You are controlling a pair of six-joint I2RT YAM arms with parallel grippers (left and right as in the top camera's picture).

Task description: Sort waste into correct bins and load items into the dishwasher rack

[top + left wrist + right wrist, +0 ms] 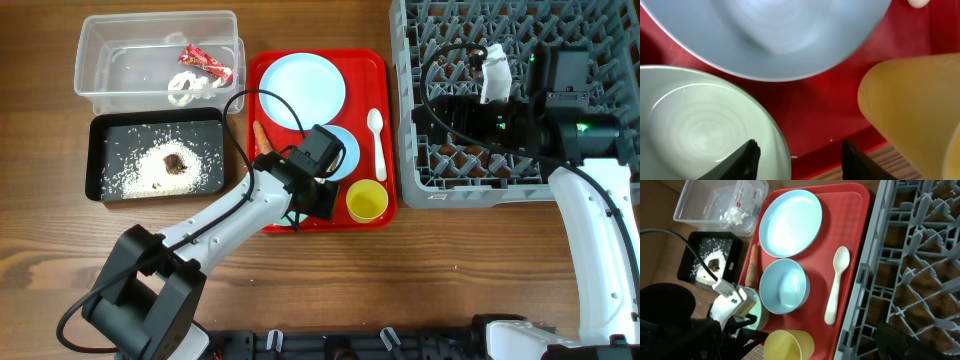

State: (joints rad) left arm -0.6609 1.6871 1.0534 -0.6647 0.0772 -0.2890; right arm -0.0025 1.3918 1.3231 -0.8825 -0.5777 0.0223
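Observation:
My left gripper (318, 195) is open low over the red tray (262, 70). In the left wrist view its jaws (800, 155) straddle the rim of the mint-green bowl (695, 125), one finger inside it. The pale blue bowl (346, 152) and yellow cup (367, 200) sit close by. The pale blue plate (305, 92), white spoon (377, 140) and carrot (260, 138) also lie on the tray. My right gripper (440, 105) is open and empty over the grey dishwasher rack (520, 40).
The clear tub (100, 50) at the back left holds the red-and-white wrapper (205, 62) and crumpled paper (188, 88). The black tub (95, 160) in front of it holds rice (130, 175) and the brown lump (173, 163).

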